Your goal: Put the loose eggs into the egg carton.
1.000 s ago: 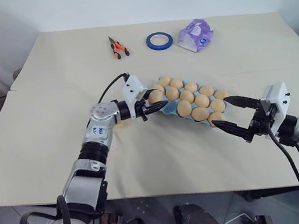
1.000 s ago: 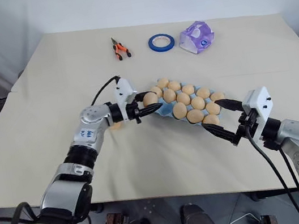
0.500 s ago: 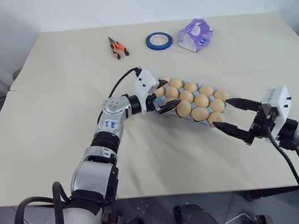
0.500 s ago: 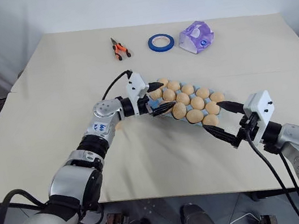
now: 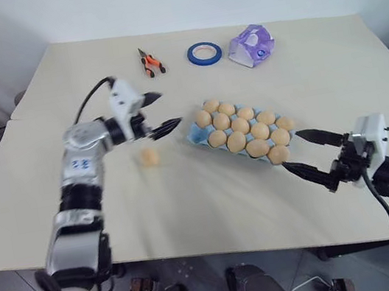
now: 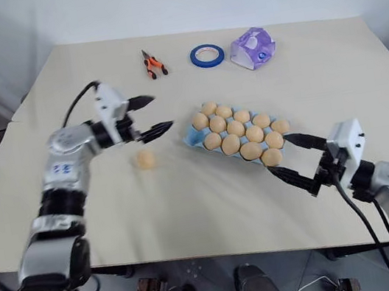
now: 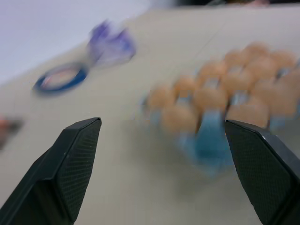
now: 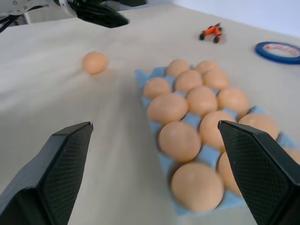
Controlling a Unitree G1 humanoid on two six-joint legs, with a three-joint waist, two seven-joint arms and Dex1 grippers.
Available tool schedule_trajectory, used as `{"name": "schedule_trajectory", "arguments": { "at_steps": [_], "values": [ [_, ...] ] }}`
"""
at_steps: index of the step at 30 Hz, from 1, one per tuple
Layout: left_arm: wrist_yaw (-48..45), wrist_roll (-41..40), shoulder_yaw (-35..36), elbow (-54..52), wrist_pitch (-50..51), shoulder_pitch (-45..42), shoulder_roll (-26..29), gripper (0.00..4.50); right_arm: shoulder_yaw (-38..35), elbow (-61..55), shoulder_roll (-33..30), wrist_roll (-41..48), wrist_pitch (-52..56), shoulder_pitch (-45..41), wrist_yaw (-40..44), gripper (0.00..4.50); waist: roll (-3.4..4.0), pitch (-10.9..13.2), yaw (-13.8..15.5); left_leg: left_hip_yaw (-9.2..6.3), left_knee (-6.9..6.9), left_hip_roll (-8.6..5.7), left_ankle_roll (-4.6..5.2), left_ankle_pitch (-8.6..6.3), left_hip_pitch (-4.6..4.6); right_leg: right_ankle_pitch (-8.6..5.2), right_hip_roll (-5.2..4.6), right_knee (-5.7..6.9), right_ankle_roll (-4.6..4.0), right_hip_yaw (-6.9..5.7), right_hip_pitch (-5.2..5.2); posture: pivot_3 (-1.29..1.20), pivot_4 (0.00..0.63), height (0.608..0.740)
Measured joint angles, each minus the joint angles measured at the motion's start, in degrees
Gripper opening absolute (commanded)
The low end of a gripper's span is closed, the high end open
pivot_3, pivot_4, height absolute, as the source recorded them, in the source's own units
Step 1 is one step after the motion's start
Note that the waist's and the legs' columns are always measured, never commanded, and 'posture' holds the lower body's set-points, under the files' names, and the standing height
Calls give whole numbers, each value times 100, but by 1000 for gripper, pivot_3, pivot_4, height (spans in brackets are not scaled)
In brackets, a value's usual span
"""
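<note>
The light blue egg carton (image 5: 195,137) lies mid-table, its cups holding several tan eggs. One loose egg (image 5: 149,156) rests on the table left of the carton and shows as well in the right wrist view (image 8: 94,62). My left gripper (image 5: 167,109) hovers open and empty above the table, just beyond the loose egg and left of the carton, pointing toward the carton (image 7: 211,143). My right gripper (image 5: 292,150) is open and empty off the carton's near right end, its fingers (image 8: 61,154) spread wide before the eggs.
Orange-handled pliers (image 5: 150,60), a blue tape roll (image 5: 206,53) and a crumpled purple wrapper (image 5: 251,45) lie along the far side of the table. The table's front edge runs close under my right arm.
My left gripper, shut on an egg at the carton's left end a second ago, opened over the carton and swung left, away from it. That uncovered the loose egg. The right gripper stayed put.
</note>
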Motion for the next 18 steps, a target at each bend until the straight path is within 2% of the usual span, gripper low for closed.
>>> {"name": "schedule_trajectory", "arguments": {
  "at_steps": [7,12,18],
  "values": [
    [435,-590,903,-2128,1602,1737,777,4435,-47,-68,-159,90,0,84,300,4500,1,1,20,-8,19,-11,12,-1,7,5,-19,3,5,-6,17,0,150,740],
    [555,-881,1128,-2895,2308,2811,889,4435,15,51,-173,60,-2,-86,302,4500,0,1,27,-21,16,-11,26,-7,9,12,-23,1,-7,-14,20,0,150,740],
    [647,-1107,1304,-3253,2552,3140,946,4435,56,140,-183,7,-2,-229,303,4500,0,0,30,-31,3,-13,31,-10,9,12,-26,-5,-16,-20,21,0,150,740]
  ]
}}
